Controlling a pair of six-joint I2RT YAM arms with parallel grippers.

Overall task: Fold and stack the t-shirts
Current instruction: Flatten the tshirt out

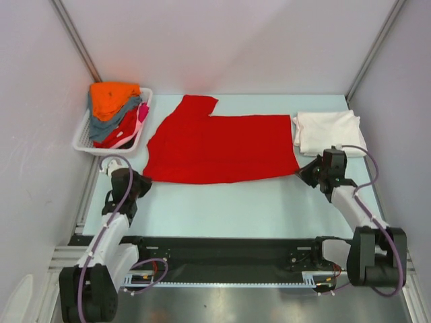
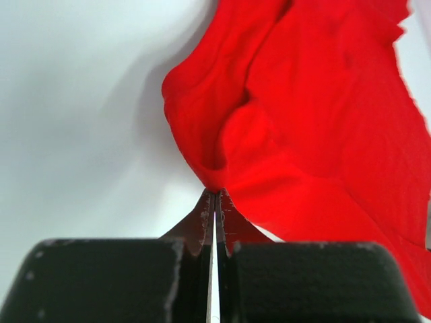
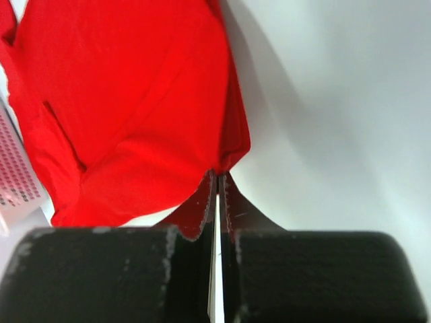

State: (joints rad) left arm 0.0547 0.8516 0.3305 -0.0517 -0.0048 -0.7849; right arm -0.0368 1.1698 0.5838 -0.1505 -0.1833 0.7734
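A plain bright red t-shirt (image 1: 222,147) lies spread across the middle of the table. My left gripper (image 1: 144,179) is shut on its near right corner; the pinched cloth (image 2: 214,176) bunches at the fingertips. My right gripper (image 1: 301,172) is shut on its near left corner. A cream-white t-shirt (image 1: 328,130) lies folded at the back right, just beyond the left gripper. Orange (image 1: 114,96), grey-teal (image 1: 108,125) and red-with-pink-trim (image 1: 126,131) t-shirts are piled at the back left.
The piled shirts sit in a white plastic mesh basket (image 1: 82,136) against the left wall; its mesh shows in the right wrist view (image 3: 15,171). Walls enclose the table on the left, back and right. A black rail (image 1: 222,252) runs along the near edge.
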